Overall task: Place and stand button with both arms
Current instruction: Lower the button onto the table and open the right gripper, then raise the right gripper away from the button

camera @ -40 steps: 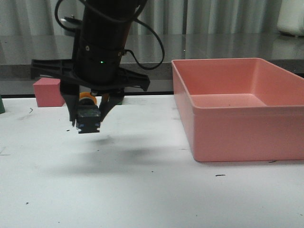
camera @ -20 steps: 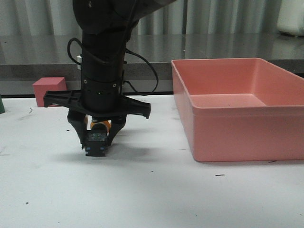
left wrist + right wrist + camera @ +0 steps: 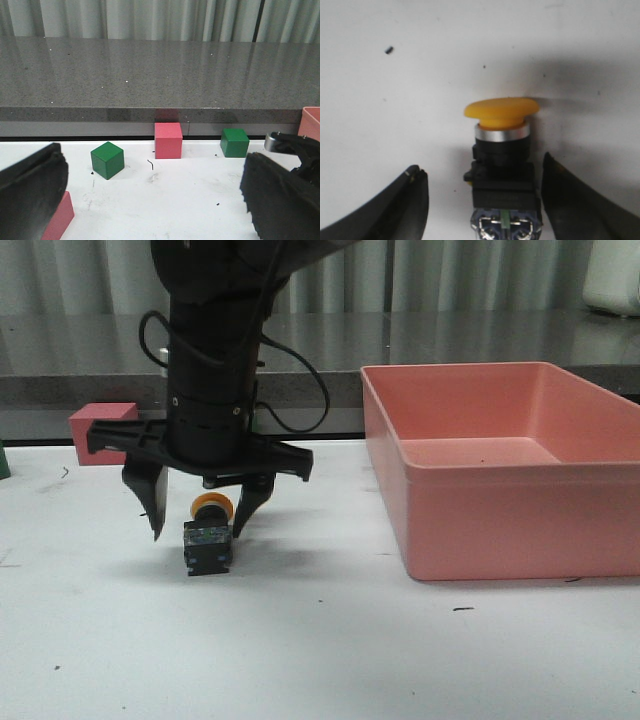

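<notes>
The button (image 3: 208,538) lies on its side on the white table, left of centre. Its yellow cap points to the back and its dark base with metal terminals faces the front. My right gripper (image 3: 198,532) hangs straight down over it, open, one finger on each side and neither touching. In the right wrist view the button (image 3: 502,155) sits between the spread fingers (image 3: 405,210) of the right gripper (image 3: 480,165). My left gripper (image 3: 155,190) is open and empty; it does not show in the front view.
A large pink bin (image 3: 470,368) stands at the right. A pink cube (image 3: 100,432) sits at the back left. The left wrist view shows two green cubes (image 3: 107,159) (image 3: 234,142), a pink cube (image 3: 167,140) and another pink cube (image 3: 57,222) by the finger.
My right gripper came down holding the button, set it on the table and opened. The button now lies free between the fingers.
</notes>
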Controlling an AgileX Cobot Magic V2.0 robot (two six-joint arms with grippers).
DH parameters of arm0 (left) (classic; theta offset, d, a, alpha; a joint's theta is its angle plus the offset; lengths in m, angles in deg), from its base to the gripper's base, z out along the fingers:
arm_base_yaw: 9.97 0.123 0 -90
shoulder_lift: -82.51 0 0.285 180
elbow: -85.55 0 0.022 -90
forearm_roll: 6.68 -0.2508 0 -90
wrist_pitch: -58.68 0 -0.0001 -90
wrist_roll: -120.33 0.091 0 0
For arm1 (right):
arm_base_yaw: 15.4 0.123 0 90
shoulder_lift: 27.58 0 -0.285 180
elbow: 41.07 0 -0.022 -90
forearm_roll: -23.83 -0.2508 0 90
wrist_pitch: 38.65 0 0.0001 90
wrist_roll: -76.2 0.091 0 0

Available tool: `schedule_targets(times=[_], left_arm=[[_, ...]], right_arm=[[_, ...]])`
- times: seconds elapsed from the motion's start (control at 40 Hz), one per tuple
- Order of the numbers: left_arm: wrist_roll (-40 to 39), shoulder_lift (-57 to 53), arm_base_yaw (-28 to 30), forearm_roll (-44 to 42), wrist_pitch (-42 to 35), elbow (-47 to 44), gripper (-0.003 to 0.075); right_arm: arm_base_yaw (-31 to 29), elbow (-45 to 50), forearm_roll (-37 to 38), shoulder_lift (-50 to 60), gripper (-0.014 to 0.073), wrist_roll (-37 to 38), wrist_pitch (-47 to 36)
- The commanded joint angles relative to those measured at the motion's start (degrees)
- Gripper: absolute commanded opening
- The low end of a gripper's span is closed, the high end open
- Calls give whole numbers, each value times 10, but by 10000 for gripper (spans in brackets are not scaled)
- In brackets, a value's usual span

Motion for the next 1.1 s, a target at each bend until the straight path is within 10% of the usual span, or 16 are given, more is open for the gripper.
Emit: schedule_targets(times=[0.0, 0.25, 0.57, 0.9, 1.07], left_arm=[[-2, 7, 1, 4, -40, 21, 671], [-2, 7, 1, 4, -38, 21, 671], [-2, 7, 1, 4, -36, 21, 671], [-2, 7, 1, 4, -36, 21, 671], [-2, 7, 1, 4, -36, 21, 671]], right_arm=[[-2, -36, 43, 75, 470, 0, -6], [-4, -39, 63, 159, -76, -91, 27], [-41, 42, 57, 311, -61, -272, 81], [-276, 438, 43, 663, -61, -292, 8], [-306, 628, 53, 866, -61, -292, -50]])
